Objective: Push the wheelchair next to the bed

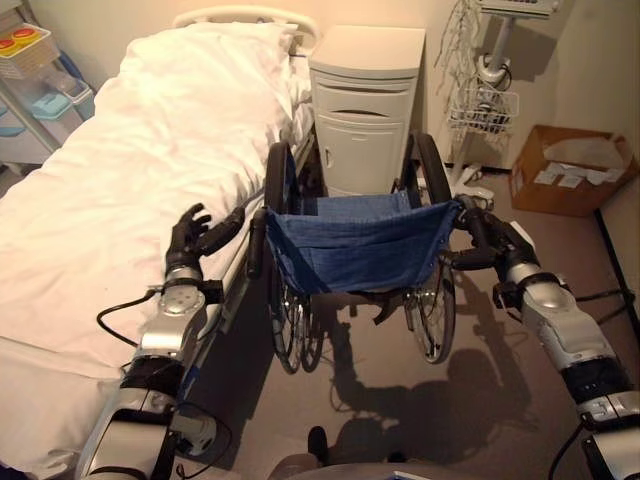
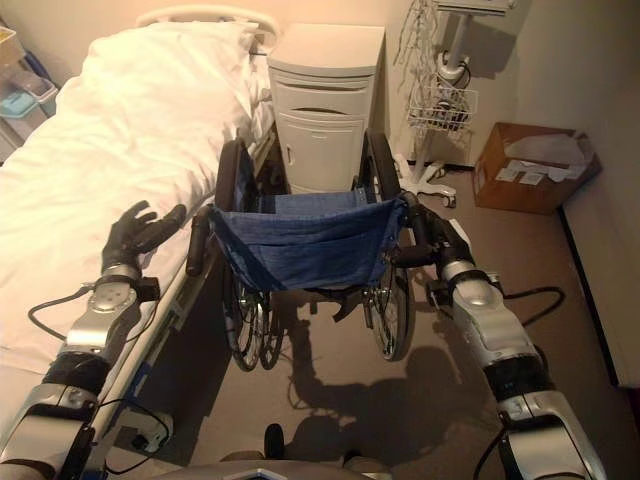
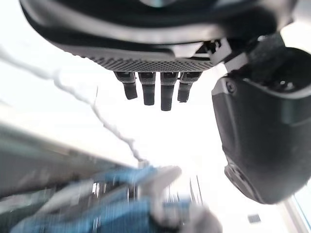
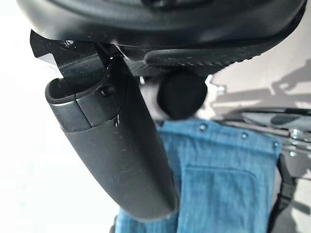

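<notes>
The wheelchair [image 1: 355, 240], with a blue cloth back and black wheels, stands close along the right side of the white bed [image 1: 150, 150], facing a white bedside cabinet [image 1: 365, 100]. My right hand [image 1: 487, 238] is open at the chair's right push handle; the handle's round black end [image 4: 182, 94] shows under the palm beside the thumb [image 4: 116, 145]. My left hand [image 1: 188, 232] hovers open over the bed's edge, its fingers [image 3: 155, 90] partly curled. It is a little left of the left push handle [image 1: 256, 240] and not touching it.
The cabinet stands right in front of the wheelchair's wheels. A white stand with a wire basket [image 1: 485, 105] and a cardboard box [image 1: 570, 170] are at the far right. A cart with bins [image 1: 30, 60] stands beyond the bed at far left.
</notes>
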